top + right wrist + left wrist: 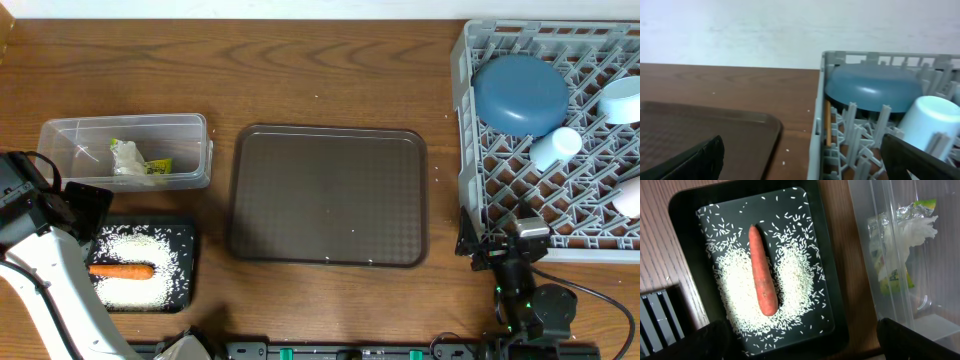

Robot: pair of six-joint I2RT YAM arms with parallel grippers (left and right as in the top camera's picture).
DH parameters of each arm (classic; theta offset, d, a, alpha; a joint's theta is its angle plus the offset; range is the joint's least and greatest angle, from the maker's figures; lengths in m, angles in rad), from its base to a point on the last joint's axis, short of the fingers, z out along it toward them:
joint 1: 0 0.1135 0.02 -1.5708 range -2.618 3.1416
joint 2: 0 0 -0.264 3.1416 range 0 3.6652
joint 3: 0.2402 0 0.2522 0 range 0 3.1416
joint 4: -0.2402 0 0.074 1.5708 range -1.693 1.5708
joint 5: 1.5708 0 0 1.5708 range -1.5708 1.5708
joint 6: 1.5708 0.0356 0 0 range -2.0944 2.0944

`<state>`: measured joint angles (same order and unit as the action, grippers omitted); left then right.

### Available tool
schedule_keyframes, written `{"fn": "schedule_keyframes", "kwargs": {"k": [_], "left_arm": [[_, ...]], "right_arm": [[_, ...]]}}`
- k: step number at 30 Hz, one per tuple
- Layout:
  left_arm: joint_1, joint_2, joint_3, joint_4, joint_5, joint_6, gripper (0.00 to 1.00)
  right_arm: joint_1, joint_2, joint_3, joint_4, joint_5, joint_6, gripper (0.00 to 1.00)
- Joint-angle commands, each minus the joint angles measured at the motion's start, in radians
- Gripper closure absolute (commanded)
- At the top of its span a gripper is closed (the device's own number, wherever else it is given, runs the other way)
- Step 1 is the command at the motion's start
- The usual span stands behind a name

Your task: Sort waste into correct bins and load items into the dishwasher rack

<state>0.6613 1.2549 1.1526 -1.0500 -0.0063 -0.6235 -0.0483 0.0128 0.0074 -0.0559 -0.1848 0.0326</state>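
While both arms are raised at the near edge of the table (330, 70), you have nothing in hand. Your left gripper (812, 342) hangs over the black tray (185, 232) with its jaws spread wide and empty; on that tray the carrot (762, 275) lies across the middle of the heap of rice (735, 300), with loose grains scattered around it. Just behind the tray stands the clear tub (60, 130), and the crumpled wrapper (135, 160) lies inside it. The brown serving tray (330, 195) rests mid-table between the bins and the dishwasher rack (468, 120). Your right gripper (805, 162) is released too, fingers well apart, close to the rack's near left corner. In the rack, the dark-blue bowl (520, 95) lies upside down at the far left, a pale cup (555, 148) just in front of it, and the light-blue bowl (622, 100) to its right. A chopstick (827, 122) leans inside the rack wall under the dark bowl.
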Motion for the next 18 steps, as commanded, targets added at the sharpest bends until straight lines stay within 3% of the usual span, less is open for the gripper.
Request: {"fn": "schedule_keyframes", "kwargs": {"k": [1,18], "left_arm": [[0.005,0.002,0.012,-0.003,-0.008,0.006,0.02],[0.005,0.002,0.012,-0.003,-0.008,0.006,0.02]], "right_arm": [[-0.005,-0.008,-0.002,-0.008,0.044,-0.038,0.01],[-0.005,-0.008,-0.002,-0.007,0.046,-0.094,0.01]]}}
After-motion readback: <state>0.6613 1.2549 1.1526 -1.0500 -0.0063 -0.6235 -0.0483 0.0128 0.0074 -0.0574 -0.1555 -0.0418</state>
